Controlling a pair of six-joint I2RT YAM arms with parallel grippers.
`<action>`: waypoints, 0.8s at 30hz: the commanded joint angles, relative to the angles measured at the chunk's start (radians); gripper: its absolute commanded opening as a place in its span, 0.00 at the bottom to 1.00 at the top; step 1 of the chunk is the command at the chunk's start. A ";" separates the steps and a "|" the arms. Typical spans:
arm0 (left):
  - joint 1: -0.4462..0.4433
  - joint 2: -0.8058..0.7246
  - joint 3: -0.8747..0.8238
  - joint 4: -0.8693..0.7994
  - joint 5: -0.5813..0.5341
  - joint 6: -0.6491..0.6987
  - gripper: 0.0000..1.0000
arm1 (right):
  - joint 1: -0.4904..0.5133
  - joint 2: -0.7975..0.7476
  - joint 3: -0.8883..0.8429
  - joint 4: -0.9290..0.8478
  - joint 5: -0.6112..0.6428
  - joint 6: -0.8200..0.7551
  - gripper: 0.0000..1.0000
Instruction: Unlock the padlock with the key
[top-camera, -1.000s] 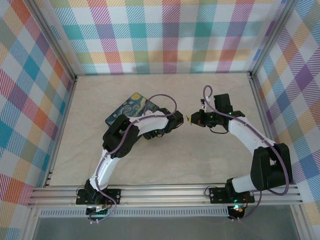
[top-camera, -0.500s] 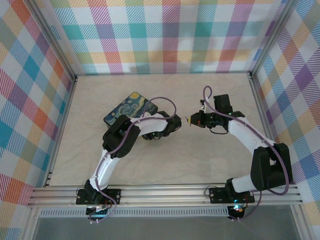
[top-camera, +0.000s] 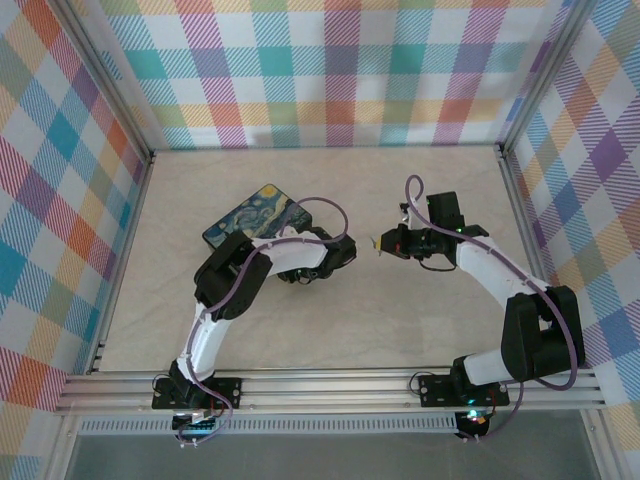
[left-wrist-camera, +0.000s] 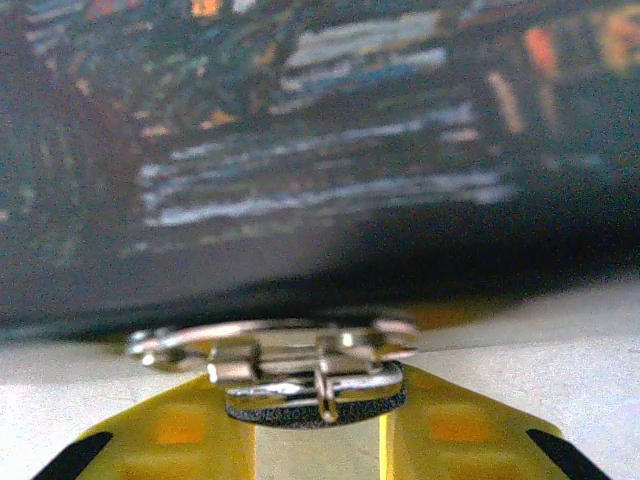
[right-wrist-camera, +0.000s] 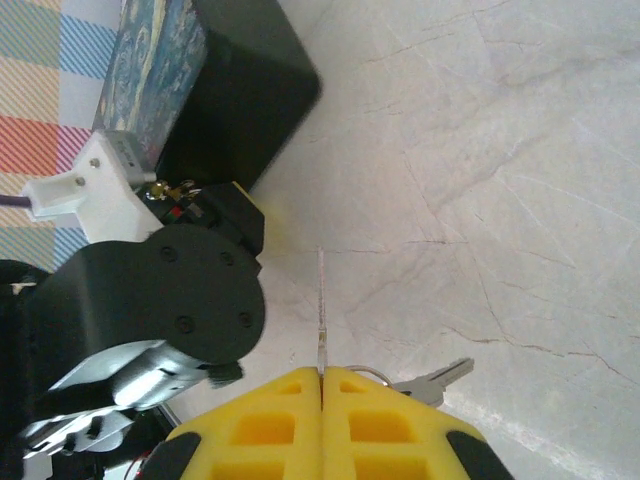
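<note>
Two yellow fingers (left-wrist-camera: 170, 430) of the left gripper (left-wrist-camera: 318, 440) are pressing in from either side on the padlock (left-wrist-camera: 315, 408). Its dark, gritty body is sitting right at their tips and touching both, so the gripper is pinching it. The thin silvery shackle is lying across the top of the body, and a metal ring (left-wrist-camera: 270, 338) is lying just beyond it. Behind these, the dark wall of the box (left-wrist-camera: 320, 150) is looming large and blurred, with a strip of pale table (left-wrist-camera: 560, 340) showing beneath it.

The right gripper (right-wrist-camera: 321, 372) is squeezing its yellow fingers flat together on the key (right-wrist-camera: 321, 300). The key is standing edge-on as a thin silvery line and poking out past the fingertips. A spare key (right-wrist-camera: 435, 377) is hanging just beside those fingers. Farther out, the black wrist of the left arm (right-wrist-camera: 160, 300) is sitting between the key and the box.

Seen from above, the right gripper is hovering over the table, near the left arm's wrist but apart from it. The box is lying farther back on the left, with its blue-and-yellow painted lid facing up. Plaid walls (top-camera: 330, 70) are standing around the table.
</note>
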 joint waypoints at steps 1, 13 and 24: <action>-0.003 -0.115 -0.020 0.010 -0.003 0.109 0.06 | -0.004 -0.032 -0.017 0.011 -0.039 -0.017 0.00; 0.046 -0.296 -0.020 0.018 0.348 0.336 0.00 | 0.147 -0.040 -0.130 0.162 -0.031 0.118 0.00; 0.157 -0.367 0.049 -0.057 0.667 0.424 0.00 | 0.348 -0.057 -0.190 0.354 0.038 0.313 0.00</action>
